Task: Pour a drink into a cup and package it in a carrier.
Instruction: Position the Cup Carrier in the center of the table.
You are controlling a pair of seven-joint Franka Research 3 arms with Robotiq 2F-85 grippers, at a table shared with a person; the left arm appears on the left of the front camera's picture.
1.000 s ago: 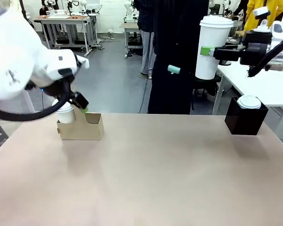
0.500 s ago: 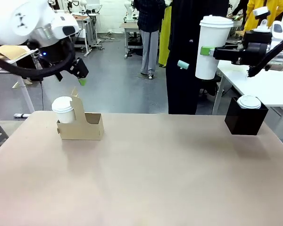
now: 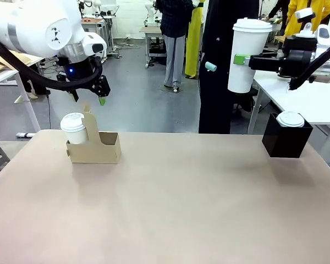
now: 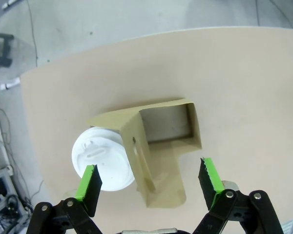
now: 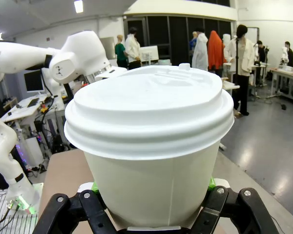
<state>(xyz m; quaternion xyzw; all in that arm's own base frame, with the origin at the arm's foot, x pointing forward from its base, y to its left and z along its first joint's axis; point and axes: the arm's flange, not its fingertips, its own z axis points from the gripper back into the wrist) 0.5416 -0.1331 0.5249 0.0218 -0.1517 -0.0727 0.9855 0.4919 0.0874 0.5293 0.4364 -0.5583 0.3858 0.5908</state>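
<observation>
**Front view – tall cup held aloft, carrier on the table**

1. Right gripper (image 3: pixel 243 59): clenched on the tall cup (image 3: pixel 247 52). The green pads press against the cup wall around its middle. The cup is upright, lidded, and raised well above the table (image 3: pixel 181 209) at the far right, above and to the left of the black box (image 3: pixel 286 143). In the right wrist view the tall cup (image 5: pixel 151 146) stands between the fingers of the right gripper (image 5: pixel 151 195), with a green pad touching each side.

2. Left gripper (image 3: pixel 88 99): released, jaws spread wide and holding nothing. It hangs in the air above the carrier (image 3: pixel 96 147), clear of the handle panel. In the left wrist view the left gripper (image 4: pixel 150 180) looks straight down on the carrier (image 4: pixel 136 131); both green fingertips (image 4: pixel 90 183) are apart from the cardboard.

3. Carrier: it rests on the table at the far left. One pocket holds a short lidded cup (image 3: pixel 74 127) – seen from above as a round white lid (image 4: pixel 103 157). The other pocket, on the opposite side of the notched handle panel, is vacant.

4. Black box: it sits on the table at the far right and carries a white-lidded cup top (image 3: pixel 291 119) on its upper face.

5. A person (image 3: pixel 225 82) in dark clothing stands beyond the far edge of the table.
</observation>
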